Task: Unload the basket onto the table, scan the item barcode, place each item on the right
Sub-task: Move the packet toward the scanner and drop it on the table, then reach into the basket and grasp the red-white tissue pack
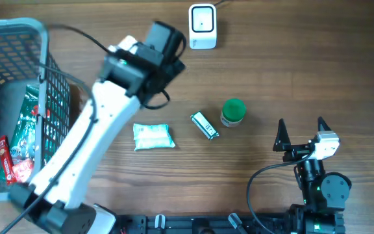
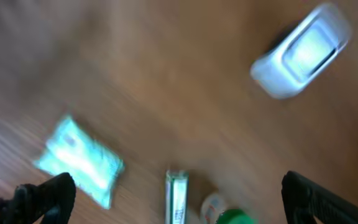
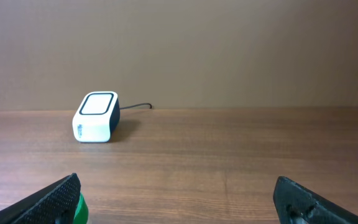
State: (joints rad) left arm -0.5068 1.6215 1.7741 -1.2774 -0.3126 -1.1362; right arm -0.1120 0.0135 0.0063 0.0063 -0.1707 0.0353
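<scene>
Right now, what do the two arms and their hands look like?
Left arm: white shell, black joints, thin black cables running along it, black left hand. Right arm: black, with a small green light and a looping black cable; right hand has two pointed black fingers and a white block.

White barcode scanner, pale green packet lying flat, small box, green-capped jar nearby

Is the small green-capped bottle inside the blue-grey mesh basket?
No, the small green-capped bottle stands on the wooden table, well outside the blue-grey mesh basket.
</scene>
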